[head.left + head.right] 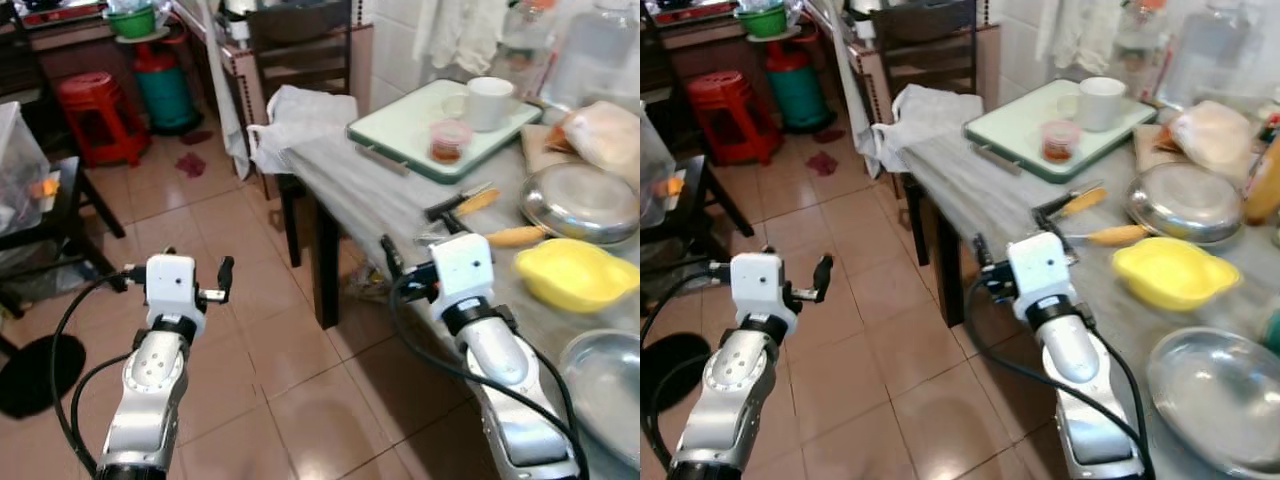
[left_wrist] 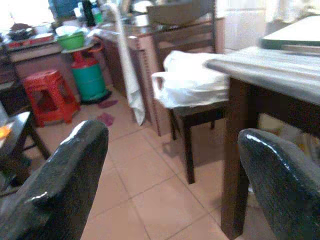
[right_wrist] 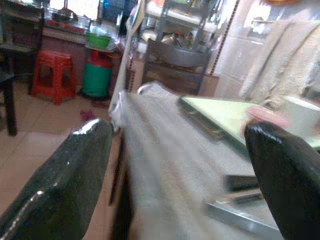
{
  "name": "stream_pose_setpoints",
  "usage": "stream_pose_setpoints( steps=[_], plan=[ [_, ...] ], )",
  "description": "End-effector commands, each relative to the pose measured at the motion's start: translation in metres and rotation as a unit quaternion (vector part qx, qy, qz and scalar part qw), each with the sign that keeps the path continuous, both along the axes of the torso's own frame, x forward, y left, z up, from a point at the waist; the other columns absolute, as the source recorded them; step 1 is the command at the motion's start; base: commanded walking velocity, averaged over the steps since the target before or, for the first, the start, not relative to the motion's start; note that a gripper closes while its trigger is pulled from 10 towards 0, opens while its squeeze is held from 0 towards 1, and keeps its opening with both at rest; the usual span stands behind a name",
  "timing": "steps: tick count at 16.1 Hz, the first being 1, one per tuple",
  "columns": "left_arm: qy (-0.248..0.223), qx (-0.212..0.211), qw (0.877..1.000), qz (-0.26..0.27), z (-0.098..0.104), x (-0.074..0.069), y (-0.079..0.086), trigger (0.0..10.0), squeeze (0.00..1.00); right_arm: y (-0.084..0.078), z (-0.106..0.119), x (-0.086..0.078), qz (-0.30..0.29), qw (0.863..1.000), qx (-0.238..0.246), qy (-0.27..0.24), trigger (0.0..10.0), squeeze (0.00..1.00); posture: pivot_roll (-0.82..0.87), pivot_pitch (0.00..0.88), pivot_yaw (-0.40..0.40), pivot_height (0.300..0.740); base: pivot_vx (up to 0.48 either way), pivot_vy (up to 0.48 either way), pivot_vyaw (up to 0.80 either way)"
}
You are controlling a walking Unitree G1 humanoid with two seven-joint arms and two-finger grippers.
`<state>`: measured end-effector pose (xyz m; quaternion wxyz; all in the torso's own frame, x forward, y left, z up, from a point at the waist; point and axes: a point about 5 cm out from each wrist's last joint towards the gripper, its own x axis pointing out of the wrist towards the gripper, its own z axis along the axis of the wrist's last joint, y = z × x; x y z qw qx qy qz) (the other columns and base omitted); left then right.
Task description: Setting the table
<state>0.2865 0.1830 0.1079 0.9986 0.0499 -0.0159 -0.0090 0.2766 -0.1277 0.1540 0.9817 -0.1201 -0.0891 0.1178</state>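
The table [image 1: 350, 185], with a grey top, fills the right side. At its far end, a pale green tray [image 1: 410, 125] carries a white mug [image 1: 488, 102] and a small cup of red stuff [image 1: 449, 141]. Nearer lie two orange-handled knives [image 1: 470, 203], a metal plate [image 1: 580, 200], a yellow bowl [image 1: 575, 272] and a metal bowl [image 1: 610, 385]. My right gripper [image 1: 425, 245] hovers open over the table's near left edge, pointing along the tabletop toward the tray, fingers [image 3: 75, 175] wide apart. My left gripper [image 1: 180, 265] is open over the floor left of the table, holding nothing.
A dark chair with a white plastic bag [image 1: 300, 118] stands at the table's far left end. Beyond are a red stool [image 1: 98, 112] and a green gas cylinder [image 1: 165, 88]. A black side table [image 1: 60, 205] is at the left. Tiled floor [image 1: 250, 300] lies open between.
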Motion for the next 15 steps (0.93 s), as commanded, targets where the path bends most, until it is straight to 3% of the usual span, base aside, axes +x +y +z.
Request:
stream_pose_setpoints(
  steps=[1,4,6,8,13,15],
  plan=[
    [0.008,0.006,1.000,0.012,-0.003,-0.002,0.009,10.0,0.00,0.006,0.000,0.004,-0.001,1.000,0.015,0.005,10.0,0.00,-0.03,0.061,0.050,0.740,0.000,0.480,0.00],
    [0.012,0.005,1.000,0.014,-0.006,-0.001,0.007,10.0,0.00,0.000,-0.014,0.010,-0.027,0.997,0.051,0.041,10.0,0.00,-0.03,0.053,0.047,0.740,0.000,0.480,0.00],
    [0.014,0.004,1.000,0.017,-0.008,-0.001,0.007,10.0,0.00,-0.005,-0.015,0.013,-0.041,0.998,0.036,0.022,10.0,0.00,-0.03,0.053,0.047,0.740,0.000,0.480,0.00],
    [0.024,0.002,0.999,0.023,-0.012,-0.001,0.008,10.0,0.00,-0.008,-0.030,0.014,-0.054,0.995,0.028,0.074,10.0,0.00,-0.03,0.042,0.040,0.740,0.000,0.480,0.00],
    [0.052,0.000,0.998,0.035,-0.029,-0.002,0.012,10.0,0.00,-0.010,-0.051,0.019,-0.044,0.994,0.029,0.092,10.0,0.00,-0.01,0.026,0.028,0.740,0.000,0.453,0.00],
    [0.064,0.009,0.997,0.037,-0.039,-0.005,0.013,10.0,0.00,-0.011,-0.061,0.020,-0.044,0.993,0.031,0.108,10.0,0.00,-0.01,0.019,0.027,0.740,0.000,0.000,0.00]
  ],
)
